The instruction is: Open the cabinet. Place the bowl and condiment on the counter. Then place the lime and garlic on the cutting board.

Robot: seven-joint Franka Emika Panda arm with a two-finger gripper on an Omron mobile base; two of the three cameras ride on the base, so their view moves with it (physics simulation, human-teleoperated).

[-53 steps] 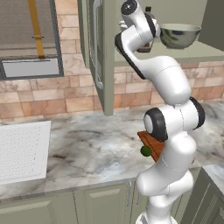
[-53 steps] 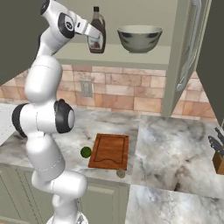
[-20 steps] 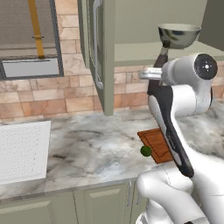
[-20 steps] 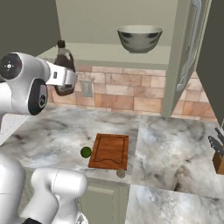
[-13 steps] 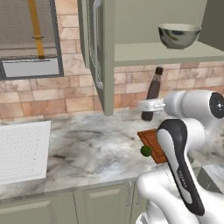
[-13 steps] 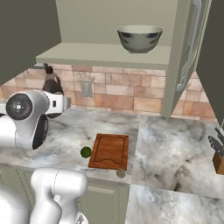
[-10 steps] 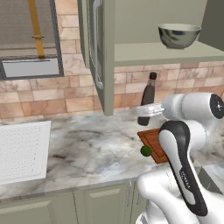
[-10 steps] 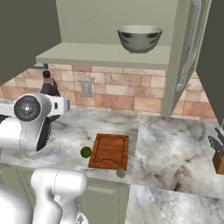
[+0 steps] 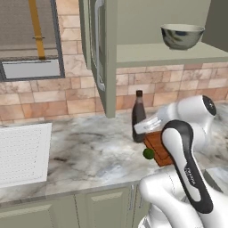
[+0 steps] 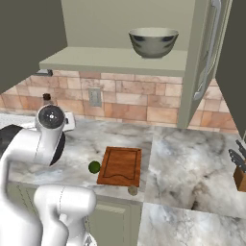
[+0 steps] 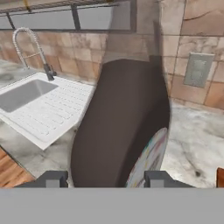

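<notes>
From the left base camera, the dark brown pear-shaped condiment bottle with a narrow neck is held upright in the air above the grey-white marbled stone counter, in front of the far left corner of the reddish-brown wooden cutting board, with the white arm's two-finger gripper against its lower body; the small glossy green lime lies on the stone touching the board's left edge, and the round patterned ceramic bowl sits on the shelf of the open olive-green wall cabinet. From the right base camera, the bowl rests on the cabinet shelf, the board lies flat on the counter, the lime sits just left of it, and the small beige-grey garlic lies just off its front edge. In the hand camera, the bottle stands between the two finger tips, pinched by the gripper.
</notes>
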